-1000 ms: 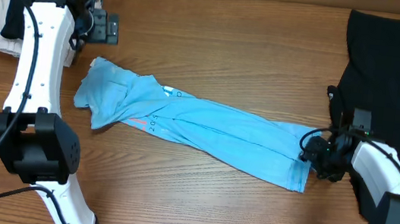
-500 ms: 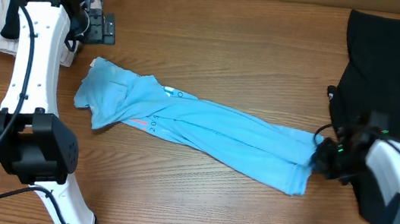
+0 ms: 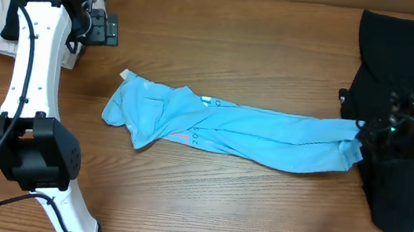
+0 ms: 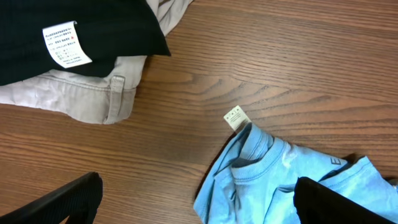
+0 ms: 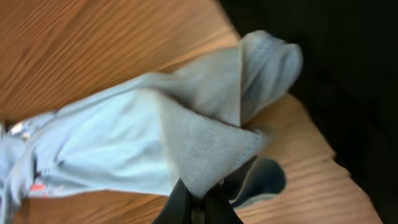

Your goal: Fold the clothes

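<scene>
The light blue T-shirt (image 3: 229,127) lies stretched in a long crumpled band across the table's middle, collar end at the left (image 4: 261,168), with red lettering showing. My right gripper (image 3: 364,139) is shut on the shirt's right hem (image 5: 205,155) and holds it a little above the wood, beside the black garment (image 3: 397,84) at the right edge. My left gripper (image 3: 105,28) is open and empty, above the table at the far left, apart from the shirt; its fingers (image 4: 193,199) frame the collar and white tag.
A pile of beige and black clothes (image 3: 2,15) lies at the far left corner; it also shows in the left wrist view (image 4: 68,68). Bare wood (image 3: 239,49) lies behind the shirt.
My right gripper has pulled the shirt's hem to the right and farther back, dragging the whole shirt rightward and straightening it. The left arm has barely moved.
</scene>
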You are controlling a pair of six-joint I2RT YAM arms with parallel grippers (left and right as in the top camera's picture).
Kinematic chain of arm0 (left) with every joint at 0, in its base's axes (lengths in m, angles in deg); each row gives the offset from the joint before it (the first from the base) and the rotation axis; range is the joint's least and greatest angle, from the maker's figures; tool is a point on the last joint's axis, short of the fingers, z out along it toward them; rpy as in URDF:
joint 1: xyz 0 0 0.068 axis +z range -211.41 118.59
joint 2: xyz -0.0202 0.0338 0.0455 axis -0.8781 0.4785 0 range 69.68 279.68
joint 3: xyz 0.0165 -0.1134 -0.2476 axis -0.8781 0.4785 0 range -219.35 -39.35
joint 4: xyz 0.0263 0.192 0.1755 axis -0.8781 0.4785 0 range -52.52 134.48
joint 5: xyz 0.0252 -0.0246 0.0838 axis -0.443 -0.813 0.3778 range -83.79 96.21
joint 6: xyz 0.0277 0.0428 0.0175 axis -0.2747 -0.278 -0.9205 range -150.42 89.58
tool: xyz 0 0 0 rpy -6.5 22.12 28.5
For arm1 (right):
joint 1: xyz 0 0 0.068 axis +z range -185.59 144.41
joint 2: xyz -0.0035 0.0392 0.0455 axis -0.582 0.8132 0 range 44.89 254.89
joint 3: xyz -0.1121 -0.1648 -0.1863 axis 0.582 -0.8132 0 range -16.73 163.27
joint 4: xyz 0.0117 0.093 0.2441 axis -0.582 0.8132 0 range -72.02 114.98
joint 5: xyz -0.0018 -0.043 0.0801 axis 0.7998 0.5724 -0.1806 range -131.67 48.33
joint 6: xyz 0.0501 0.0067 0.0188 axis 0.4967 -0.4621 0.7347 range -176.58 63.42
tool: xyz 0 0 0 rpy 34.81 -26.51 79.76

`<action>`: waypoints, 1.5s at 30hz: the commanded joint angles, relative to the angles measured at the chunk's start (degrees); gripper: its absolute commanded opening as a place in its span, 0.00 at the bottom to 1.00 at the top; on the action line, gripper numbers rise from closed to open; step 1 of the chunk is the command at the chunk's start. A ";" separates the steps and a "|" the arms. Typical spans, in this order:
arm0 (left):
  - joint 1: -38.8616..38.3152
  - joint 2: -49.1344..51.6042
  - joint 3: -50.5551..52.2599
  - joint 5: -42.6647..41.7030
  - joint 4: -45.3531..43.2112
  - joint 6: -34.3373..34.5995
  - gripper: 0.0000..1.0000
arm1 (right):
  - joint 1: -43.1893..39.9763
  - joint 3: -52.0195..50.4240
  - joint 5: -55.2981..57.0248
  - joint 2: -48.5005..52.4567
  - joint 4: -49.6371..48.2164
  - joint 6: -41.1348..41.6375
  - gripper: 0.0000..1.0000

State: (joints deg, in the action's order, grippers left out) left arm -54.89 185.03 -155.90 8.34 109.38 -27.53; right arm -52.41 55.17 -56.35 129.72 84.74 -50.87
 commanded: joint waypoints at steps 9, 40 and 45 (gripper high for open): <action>0.31 -1.46 -0.83 -0.26 0.50 0.55 1.00 | 22.18 1.66 0.98 0.09 -5.33 5.09 0.04; 0.31 -1.25 -0.46 -3.65 0.39 0.52 1.00 | 46.88 8.04 0.63 13.09 -18.58 16.37 0.64; 0.20 -1.25 1.53 -3.69 -0.57 0.52 1.00 | 42.99 4.83 7.37 13.62 -11.02 9.01 0.66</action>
State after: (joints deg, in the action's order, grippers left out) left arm -54.89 185.03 -155.79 5.89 109.49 -27.53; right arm -7.82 61.92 -53.64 144.41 73.61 -36.49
